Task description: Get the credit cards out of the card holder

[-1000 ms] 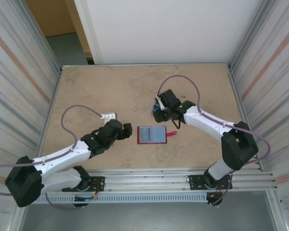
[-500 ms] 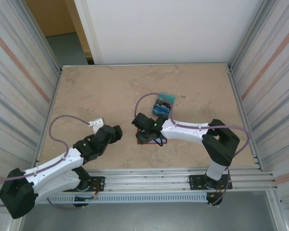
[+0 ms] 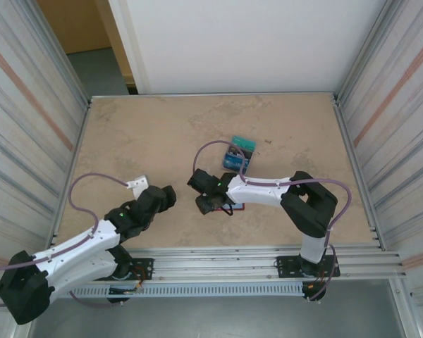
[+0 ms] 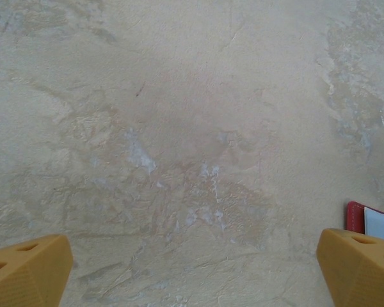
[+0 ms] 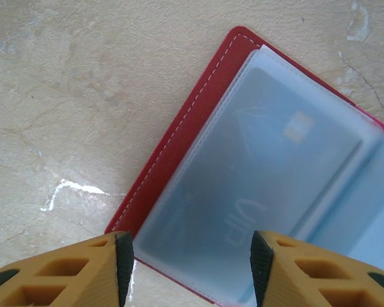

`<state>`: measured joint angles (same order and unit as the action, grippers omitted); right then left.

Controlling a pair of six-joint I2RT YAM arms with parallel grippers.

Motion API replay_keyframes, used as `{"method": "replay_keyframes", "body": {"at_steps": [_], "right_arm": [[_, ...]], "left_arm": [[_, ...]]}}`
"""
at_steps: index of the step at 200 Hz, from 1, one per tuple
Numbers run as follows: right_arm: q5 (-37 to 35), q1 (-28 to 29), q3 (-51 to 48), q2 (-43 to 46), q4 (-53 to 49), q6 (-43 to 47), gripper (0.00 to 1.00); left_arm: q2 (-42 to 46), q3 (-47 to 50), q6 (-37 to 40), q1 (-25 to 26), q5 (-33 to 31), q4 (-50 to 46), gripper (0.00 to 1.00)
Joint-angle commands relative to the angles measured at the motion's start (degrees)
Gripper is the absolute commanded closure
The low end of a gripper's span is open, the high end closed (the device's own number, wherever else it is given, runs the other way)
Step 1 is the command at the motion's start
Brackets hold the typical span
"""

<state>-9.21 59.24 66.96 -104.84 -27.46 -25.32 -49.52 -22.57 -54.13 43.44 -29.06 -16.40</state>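
The red card holder [image 5: 179, 137] lies open on the table, and a blue credit card [image 5: 269, 166] shows through its cloudy plastic pocket. My right gripper [image 5: 191, 268] hovers open just above the holder's near corner, one finger on each side of the pocket. From above, the right gripper [image 3: 204, 201] covers most of the card holder [image 3: 237, 206]. A small box [image 3: 238, 155], teal and blue, stands behind it. My left gripper [image 3: 166, 197] stands wide open over bare table to the left. A red corner of the card holder [image 4: 354, 215] shows beside its right finger [image 4: 358, 268].
The marbled beige table [image 3: 141, 134] is bounded by corrugated metal walls at the left [image 3: 35, 141] and right [image 3: 388, 127]. A metal rail [image 3: 218, 257] carrying the arm bases runs along the near edge.
My right arm has swung from the back right, where the teal and blue box stands, forward and left over the card holder. The left gripper has drawn back slightly to the left.
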Motion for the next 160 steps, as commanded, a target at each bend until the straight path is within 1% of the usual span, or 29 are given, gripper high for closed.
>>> {"method": "replay_keyframes", "body": {"at_steps": [1, 99, 160], "right_arm": [[0.37, -0.18, 1.87, -0.85, -0.13, -1.76, 0.46], [3.56, -1.63, 1.0, -2.96, 1.16, -2.37, 0.45], [3.41, -2.42, -0.17, -3.68, 0.67, -3.29, 0.45]], "left_arm": [[-0.3, 0.41, -0.99, -0.46, -0.84, 0.73, 0.01], [-1.87, 0.17, -0.63, -0.72, 0.23, 1.83, 0.01], [-2.24, -0.06, -0.24, -0.74, 0.68, 1.9, 0.01]]}}
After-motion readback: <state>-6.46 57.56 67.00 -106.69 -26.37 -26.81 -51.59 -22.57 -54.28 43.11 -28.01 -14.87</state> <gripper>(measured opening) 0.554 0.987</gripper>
